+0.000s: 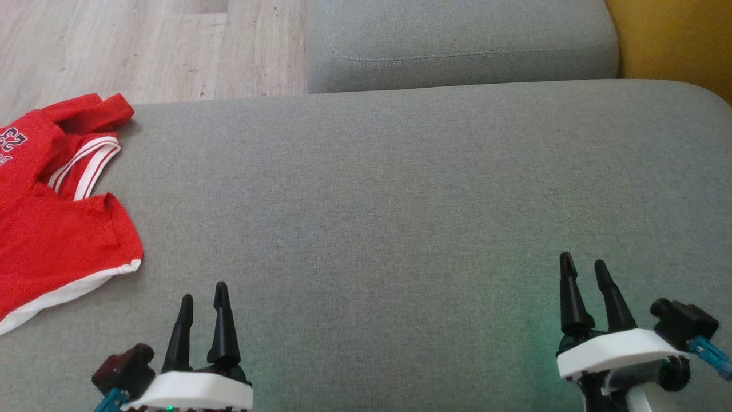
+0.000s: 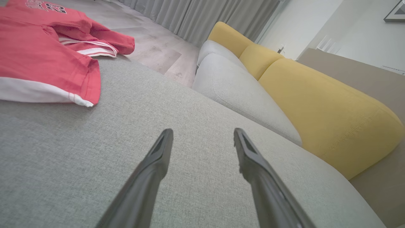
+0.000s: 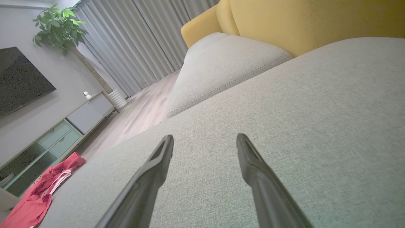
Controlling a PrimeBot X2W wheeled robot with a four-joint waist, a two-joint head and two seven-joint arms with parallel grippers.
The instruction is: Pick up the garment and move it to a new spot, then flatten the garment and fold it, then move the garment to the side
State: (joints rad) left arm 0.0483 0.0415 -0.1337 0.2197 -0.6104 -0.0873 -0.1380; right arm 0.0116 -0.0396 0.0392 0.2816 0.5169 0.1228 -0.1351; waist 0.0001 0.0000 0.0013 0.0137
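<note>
Off to the left of the left hand point(image 1: 203, 297), the red garment point(image 1: 54, 212) is lying crumpled at the far left end of the grey sofa seat point(image 1: 400, 200), its white-trimmed hem nearest the hand and its striped neckline and one sleeve bunching farther away, toward the wooden floor point(image 1: 143, 46). Part of the shirt is running off the head view's left edge, so its full extent cannot be told. Both hands are hovering low over bare cushion with nothing in them: the left hand is standing with its two dark fingers spread wide, near the hem but not touching it, and the right hand point(image 1: 583, 269) is equally wide open, well apart from the garment on the other side of the seat. Beyond the hands a second grey cushion point(image 1: 457, 46) and the yellow backrest point(image 1: 675, 40) are closing off the far side.

The task appears to be just starting, with the pick-up not yet made. To do it well, the left hand should probably be travelling leftward and descending onto a raised fold near the hem or sleeve, pinching a single layer rather than pressing the cloth flat into the cushion. The broad bare seat between the two hands looks like the sensible new spot, giving room to spread the fabric.
</note>
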